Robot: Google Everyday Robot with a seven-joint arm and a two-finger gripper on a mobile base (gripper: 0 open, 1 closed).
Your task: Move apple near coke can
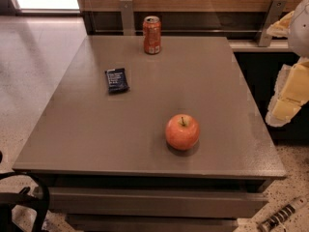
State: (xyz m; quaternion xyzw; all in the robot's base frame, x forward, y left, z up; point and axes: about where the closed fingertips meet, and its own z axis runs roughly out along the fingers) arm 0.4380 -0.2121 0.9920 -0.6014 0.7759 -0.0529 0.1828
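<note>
Apple (182,132) sits upright near the table (96,144) front edge, well apart from the coke can (152,35) at the back.
Off the table's right side hangs the gripper (288,98); whether released or clenched, cannot tell.

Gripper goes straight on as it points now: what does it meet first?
Likely bare table near its right edge: the gripper, at far right, points mostly down; apple and can seem off that line, depth unclear.

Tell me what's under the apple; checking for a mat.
Under the apple, just bare grey table shows; the contact spot is hidden. The gripper hangs beyond the table's right edge.
</note>
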